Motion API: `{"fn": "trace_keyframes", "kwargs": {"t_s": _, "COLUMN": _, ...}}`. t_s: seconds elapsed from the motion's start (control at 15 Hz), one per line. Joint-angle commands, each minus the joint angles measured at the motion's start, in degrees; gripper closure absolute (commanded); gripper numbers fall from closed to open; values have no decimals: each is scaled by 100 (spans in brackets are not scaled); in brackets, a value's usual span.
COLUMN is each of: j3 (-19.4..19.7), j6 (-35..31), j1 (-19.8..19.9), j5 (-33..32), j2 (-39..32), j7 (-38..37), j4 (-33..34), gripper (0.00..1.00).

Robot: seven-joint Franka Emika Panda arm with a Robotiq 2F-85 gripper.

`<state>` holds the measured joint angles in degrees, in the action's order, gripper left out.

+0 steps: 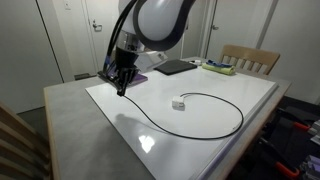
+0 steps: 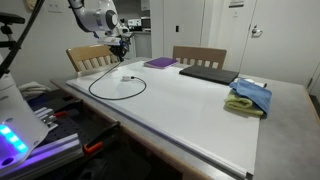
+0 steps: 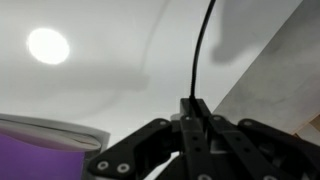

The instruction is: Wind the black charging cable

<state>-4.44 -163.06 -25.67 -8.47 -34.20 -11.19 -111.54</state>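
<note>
1. The claw point(image 3: 195, 108) is clamped together on the black charging cable point(image 3: 199, 45), pinching the thin cord close to its free end. In the wrist view the cord leaves the pads and runs toward 12 o'clock. Holding it by the end, I'd judge, lets the arm lead the cord round into a coil.
2. The rest of the cable lies slack on the white tabletop point(image 1: 200, 115) in one wide, open loop. In an exterior view it sweeps from the claw through 6 and 3 o'clock, then curls back to the white-grey plug block point(image 1: 178, 104) at about 10 o'clock of the loop.
3. The arm comes in from above with the wrist pointing almost straight down. The fingertips sit low over the table's corner area; they do not touch the surface.
4. The purple notebook point(image 2: 160, 63) lies near the claw. The dark laptop point(image 2: 210, 73) and the blue and yellow cloths point(image 2: 250, 97) are well apart from the loop, so there seems room to wind.
5. With only one loose loop on the table, the winding looks barely begun.
</note>
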Motion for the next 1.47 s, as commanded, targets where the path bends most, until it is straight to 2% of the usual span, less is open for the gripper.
{"fn": "trace_keyframes", "kwargs": {"t_s": 0.0, "j3": 90, "j6": 88, "j1": -89, "j5": -26, "j2": -16, "j7": -105, "j4": 21, "gripper": 98}}
{"fn": "trace_keyframes", "kwargs": {"t_s": 0.13, "j3": 569, "j6": 279, "j1": -464, "j5": -168, "j2": -63, "j7": -735, "j4": 109, "gripper": 98}}
{"fn": "trace_keyframes", "kwargs": {"t_s": 0.2, "j3": 971, "j6": 391, "j1": -775, "j5": -318, "j2": -88, "j7": -1251, "j4": 157, "gripper": 98}}
{"fn": "trace_keyframes", "kwargs": {"t_s": 0.53, "j3": 2057, "j6": 818, "j1": -1577, "j5": -611, "j2": -276, "j7": -3044, "j4": 295, "gripper": 98}}
{"fn": "trace_keyframes", "kwargs": {"t_s": 0.67, "j3": 2197, "j6": 1162, "j1": -1656, "j5": -594, "j2": -268, "j7": -3642, "j4": 319, "gripper": 98}}
{"fn": "trace_keyframes", "kwargs": {"t_s": 0.8, "j3": 2173, "j6": 1476, "j1": -1572, "j5": -530, "j2": -252, "j7": -4177, "j4": 337, "gripper": 98}}
{"fn": "trace_keyframes", "kwargs": {"t_s": 1.4, "j3": 2114, "j6": 2347, "j1": -877, "j5": -605, "j2": -195, "j7": -6634, "j4": 415, "gripper": 98}}
